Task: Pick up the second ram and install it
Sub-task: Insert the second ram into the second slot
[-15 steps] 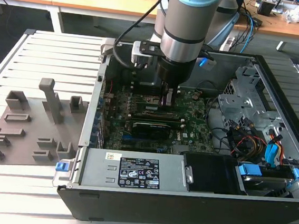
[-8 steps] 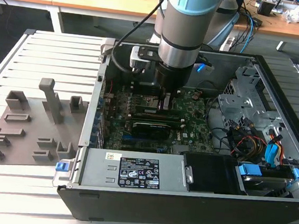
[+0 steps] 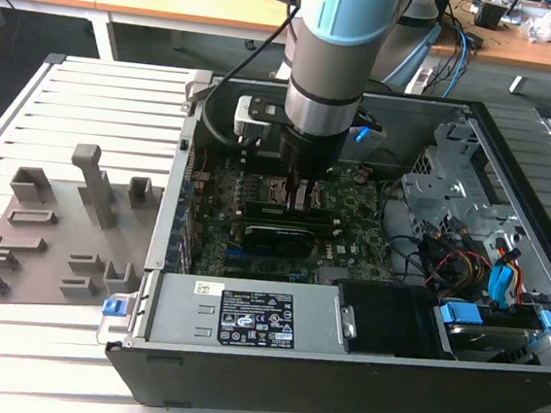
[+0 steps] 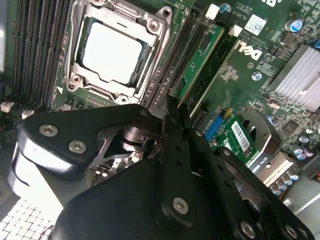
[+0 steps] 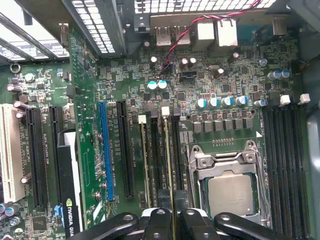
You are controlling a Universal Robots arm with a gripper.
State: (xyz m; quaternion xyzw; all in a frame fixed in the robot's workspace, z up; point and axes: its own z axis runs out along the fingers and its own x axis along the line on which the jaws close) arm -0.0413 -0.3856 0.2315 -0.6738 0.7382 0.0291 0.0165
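Observation:
My gripper (image 3: 296, 197) is down inside the open computer case, over the memory slots of the green motherboard (image 3: 351, 233). In the first wrist view the second ram (image 5: 169, 165) shows edge-on as a thin pale line standing in a black slot beside the CPU socket (image 5: 230, 195). Its near end runs between the two black fingers of the gripper (image 5: 173, 220), which are shut on it. Another green stick (image 5: 144, 160) sits in a slot farther from the socket, also seen in the second wrist view (image 4: 200, 60). There the gripper (image 4: 171, 107) points at the slots next to the socket (image 4: 112, 50).
A black graphics card (image 3: 277, 238) lies just in front of the slots. The power supply (image 3: 245, 316) and case walls close in the front, with cables (image 3: 446, 262) and drive bays on the exterior view's right. A grey fixture tray (image 3: 58, 234) rests on the slatted table outside.

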